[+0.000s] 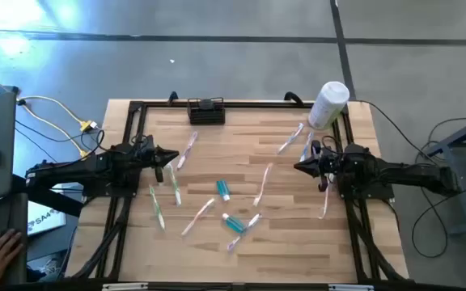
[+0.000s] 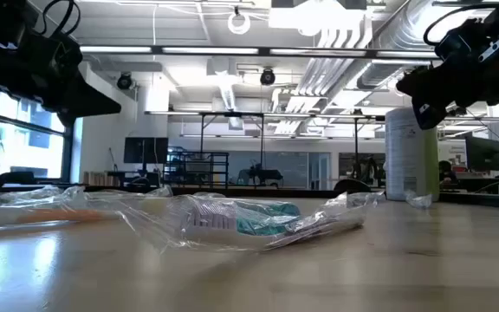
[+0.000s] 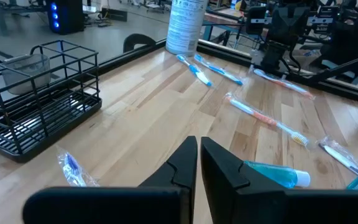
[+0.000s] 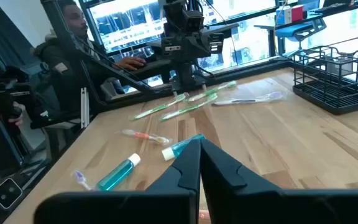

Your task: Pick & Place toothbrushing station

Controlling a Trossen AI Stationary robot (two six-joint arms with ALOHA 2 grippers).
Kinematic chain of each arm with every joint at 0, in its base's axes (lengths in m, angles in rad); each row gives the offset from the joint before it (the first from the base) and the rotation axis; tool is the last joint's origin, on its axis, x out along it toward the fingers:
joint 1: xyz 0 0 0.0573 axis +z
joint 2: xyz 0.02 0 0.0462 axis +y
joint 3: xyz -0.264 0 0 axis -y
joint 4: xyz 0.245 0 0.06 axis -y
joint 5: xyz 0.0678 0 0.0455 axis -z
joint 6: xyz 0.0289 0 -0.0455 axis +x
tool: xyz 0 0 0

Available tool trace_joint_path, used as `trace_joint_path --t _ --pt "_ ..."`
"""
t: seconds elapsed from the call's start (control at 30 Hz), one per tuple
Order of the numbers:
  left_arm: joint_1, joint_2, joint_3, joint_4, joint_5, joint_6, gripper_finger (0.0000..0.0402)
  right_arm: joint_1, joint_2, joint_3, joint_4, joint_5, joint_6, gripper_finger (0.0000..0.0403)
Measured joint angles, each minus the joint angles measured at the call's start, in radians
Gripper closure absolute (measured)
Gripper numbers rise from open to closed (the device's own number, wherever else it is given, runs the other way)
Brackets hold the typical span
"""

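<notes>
High view: toothbrushes [image 1: 186, 153] near rack [image 1: 206, 111]

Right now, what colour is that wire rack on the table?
Black; the wire rack shows best in the left wrist view.

On my counter [image 1: 298, 250], wrapped toothbrushes lie scattered: two green ones [image 1: 158, 206] at my left side, a pink one [image 1: 188, 149] behind them, more across the middle. Two teal toothpaste tubes [image 1: 224, 190] lie near the centre, one [image 1: 233, 224] nearer the front edge. A tall white cylindrical container [image 1: 328, 104] stands at the far right corner. A person [image 4: 73, 46] sits beyond the counter's left side.
</notes>
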Motion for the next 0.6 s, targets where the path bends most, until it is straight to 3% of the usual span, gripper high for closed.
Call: trace_joint_path --t 0.33,0.6 --pt "0.0 0.0 0.0 0.001 0.007 -0.009 0.038 0.0 0.0 0.0 0.002 0.0 0.002 0.0399" --pt "0.0 0.0 0.0 0.002 0.01 -0.035 0.038 0.0 0.0 0.0 0.1 0.011 0.171 0.0399"
